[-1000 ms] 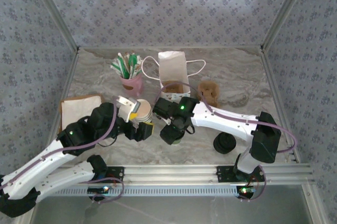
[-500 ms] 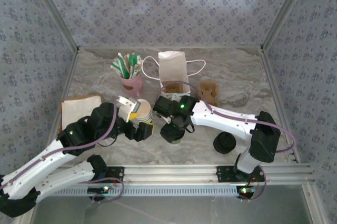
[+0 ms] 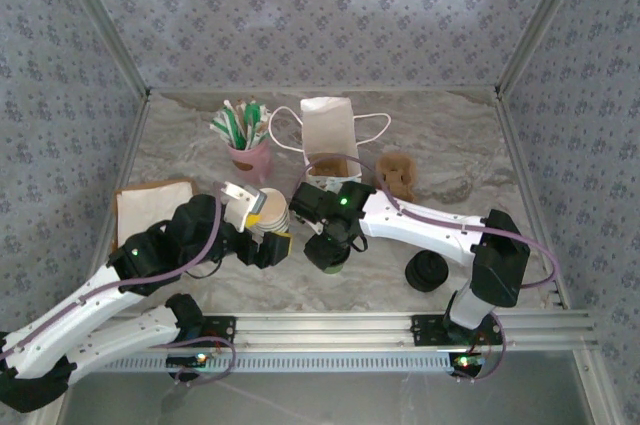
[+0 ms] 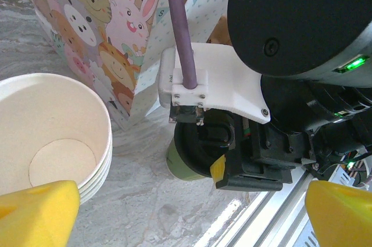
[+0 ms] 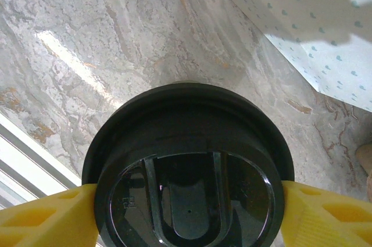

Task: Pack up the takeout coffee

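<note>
The takeout coffee [image 5: 189, 183] stands upright on the marble table [image 5: 116, 38], just beside the cartoon-printed paper bag [image 4: 116, 38], with the right gripper [image 5: 189, 217] clasping both sides of its black lid, while the left gripper [image 4: 189, 212] hangs spread wide beside the stack of lidless cups [image 4: 52, 136].

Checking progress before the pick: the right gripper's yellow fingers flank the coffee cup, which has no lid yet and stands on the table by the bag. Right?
Not quite: the takeout coffee already wears its black lid, as the right wrist view shows. The right gripper does flank it with yellow fingers, on the table by the bag.
</note>
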Action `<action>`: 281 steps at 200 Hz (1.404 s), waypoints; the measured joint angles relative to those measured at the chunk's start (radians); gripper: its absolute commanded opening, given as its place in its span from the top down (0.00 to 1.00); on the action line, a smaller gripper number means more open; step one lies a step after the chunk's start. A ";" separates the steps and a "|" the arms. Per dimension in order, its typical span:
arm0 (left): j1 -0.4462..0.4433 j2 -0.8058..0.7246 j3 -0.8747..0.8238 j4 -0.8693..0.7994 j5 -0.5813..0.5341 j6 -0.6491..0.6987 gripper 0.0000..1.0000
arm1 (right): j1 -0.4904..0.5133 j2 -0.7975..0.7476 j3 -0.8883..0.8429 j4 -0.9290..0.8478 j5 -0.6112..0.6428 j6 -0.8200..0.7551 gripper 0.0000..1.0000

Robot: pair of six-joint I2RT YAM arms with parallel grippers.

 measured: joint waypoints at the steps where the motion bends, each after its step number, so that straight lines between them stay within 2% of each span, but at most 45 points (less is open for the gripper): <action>1: 0.000 0.000 0.000 0.000 0.000 0.000 0.00 | 0.000 0.000 0.000 0.000 0.000 0.000 0.25; 51: 0.000 0.000 0.000 0.000 0.000 0.000 0.01 | 0.000 0.000 0.006 -0.003 0.019 0.005 0.30; 187: 0.000 -0.001 0.000 0.018 -0.002 0.000 0.01 | 0.003 -0.026 0.000 -0.016 0.029 0.031 0.32; 218: 0.000 0.002 0.009 0.013 -0.040 -0.001 0.01 | 0.005 -0.045 0.000 -0.036 0.029 0.044 0.32; 246: 0.000 0.029 0.103 -0.016 -0.129 0.002 0.01 | 0.005 -0.093 0.002 -0.082 0.031 0.056 0.32; 281: 0.033 0.130 0.324 -0.027 -0.210 0.050 0.00 | 0.005 -0.162 0.014 -0.148 0.053 0.084 0.32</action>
